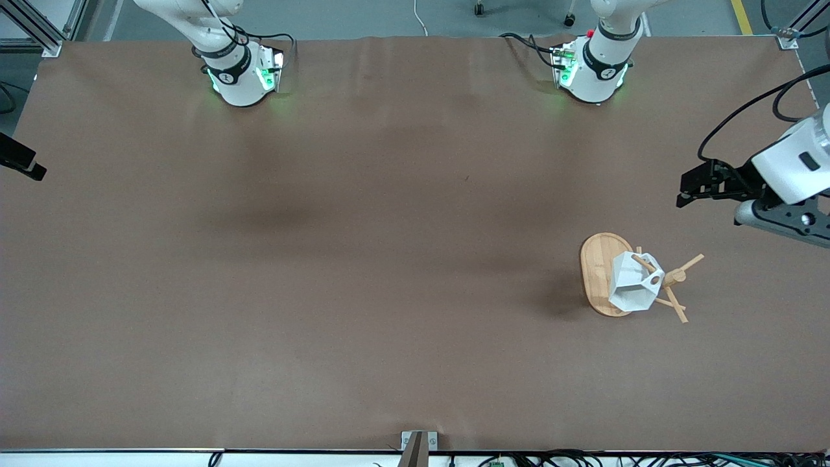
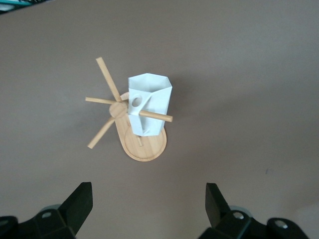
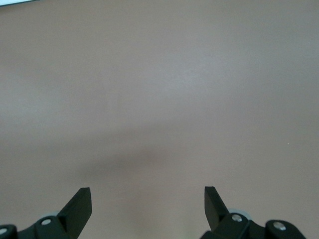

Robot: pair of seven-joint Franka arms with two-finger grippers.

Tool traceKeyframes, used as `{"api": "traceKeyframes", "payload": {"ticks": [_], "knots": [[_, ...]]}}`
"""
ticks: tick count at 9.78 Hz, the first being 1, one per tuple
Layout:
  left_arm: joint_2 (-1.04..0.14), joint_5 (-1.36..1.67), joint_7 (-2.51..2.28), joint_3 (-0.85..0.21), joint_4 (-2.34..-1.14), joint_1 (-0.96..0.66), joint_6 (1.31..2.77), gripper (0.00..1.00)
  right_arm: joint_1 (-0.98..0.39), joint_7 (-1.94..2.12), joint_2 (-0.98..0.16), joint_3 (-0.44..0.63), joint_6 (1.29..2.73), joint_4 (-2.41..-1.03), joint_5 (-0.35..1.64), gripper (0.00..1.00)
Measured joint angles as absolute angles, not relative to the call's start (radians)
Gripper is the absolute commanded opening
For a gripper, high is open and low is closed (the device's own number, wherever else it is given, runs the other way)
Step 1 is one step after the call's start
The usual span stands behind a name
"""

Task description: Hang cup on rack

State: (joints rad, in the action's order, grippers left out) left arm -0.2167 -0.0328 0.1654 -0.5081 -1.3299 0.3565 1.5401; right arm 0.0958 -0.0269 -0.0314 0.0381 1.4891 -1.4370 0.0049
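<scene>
The white faceted cup (image 1: 632, 285) hangs by its handle on a peg of the bamboo rack (image 1: 596, 272), which stands toward the left arm's end of the table. In the left wrist view the cup (image 2: 152, 94) sits against the post, with a peg sticking out past it over the rack's oval base (image 2: 144, 149). My left gripper (image 1: 682, 191) is open and empty, up in the air, off the rack toward the table's end; its own view shows the same (image 2: 148, 199). My right gripper (image 3: 147, 201) is open and empty over bare table; it barely shows at the front view's edge (image 1: 29, 167).
The brown table (image 1: 363, 259) holds nothing else. The two arm bases (image 1: 243, 78) stand along its edge farthest from the front camera. A small metal bracket (image 1: 418, 444) sits at the nearest edge.
</scene>
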Motion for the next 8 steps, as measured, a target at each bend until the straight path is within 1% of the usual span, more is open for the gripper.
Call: {"api": "traceKeyframes", "payload": {"ticks": [1, 2, 3, 4, 6, 7, 8], "knots": [[-0.206, -0.033, 0.197, -0.458, -1.324, 0.336, 1.54, 1.0, 0.096, -0.027, -0.031, 0.038, 1.488, -1.437, 0.005, 1.0], [-0.184, -0.031, 0.226, -0.38, -1.32, 0.279, 1.538, 1.0, 0.096, -0.027, -0.031, 0.039, 1.487, -1.437, 0.005, 1.0], [-0.149, -0.031, 0.231, -0.287, -1.33, 0.186, 1.526, 1.0, 0.096, -0.027, -0.031, 0.039, 1.487, -1.437, 0.005, 1.0], [-0.101, -0.025, 0.206, -0.2, -1.366, 0.087, 1.518, 1.0, 0.096, -0.027, -0.031, 0.039, 1.487, -1.437, 0.005, 1.0], [0.014, -0.01, 0.146, -0.058, -1.496, -0.075, 1.524, 1.0, 0.096, -0.027, -0.031, 0.04, 1.487, -1.437, 0.005, 1.0], [0.07, -0.009, 0.134, -0.026, -1.573, -0.105, 1.552, 1.0, 0.096, -0.027, -0.031, 0.04, 1.486, -1.437, 0.005, 1.0], [0.119, -0.009, 0.111, -0.018, -1.645, -0.109, 1.578, 1.0, 0.096, -0.026, -0.032, 0.04, 1.484, -1.439, 0.005, 1.0]]}}
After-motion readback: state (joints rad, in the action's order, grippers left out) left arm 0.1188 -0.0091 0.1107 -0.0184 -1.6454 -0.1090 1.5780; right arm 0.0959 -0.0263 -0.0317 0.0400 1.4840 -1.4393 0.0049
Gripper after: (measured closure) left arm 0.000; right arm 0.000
